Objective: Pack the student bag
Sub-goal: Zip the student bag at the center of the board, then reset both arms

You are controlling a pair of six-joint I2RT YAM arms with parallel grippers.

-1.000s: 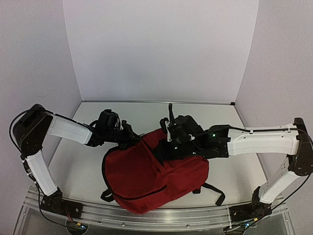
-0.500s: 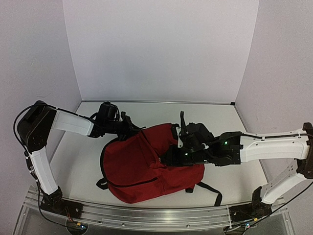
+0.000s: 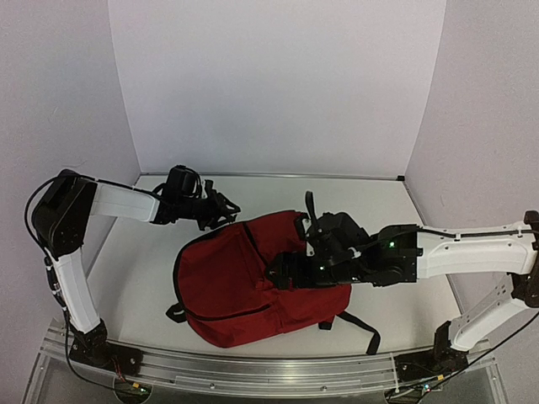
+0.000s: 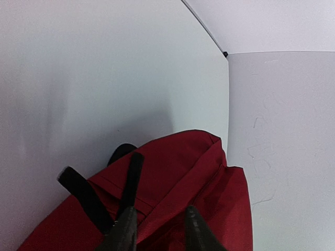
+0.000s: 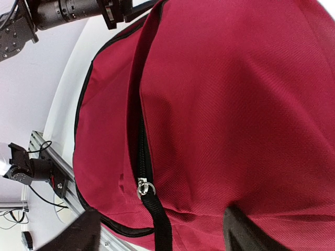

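dark red student bag (image 3: pixel 223 290) lying flat on white table (image 3: pixel 379 210), left gripper (image 3: pixel 229 207) by its top edge, fingers slightly apart, pinching nothing, right gripper (image 3: pixel 278 268) above its front, fingers spread wide

The student bag (image 3: pixel 244 286) is filling the middle of the table (image 3: pixel 379 202), and the right arm (image 3: pixel 472 252) is lying across its right half, blocking that side. Bare table is running free behind the bag, where only the left gripper (image 3: pixel 221 208) is hanging.
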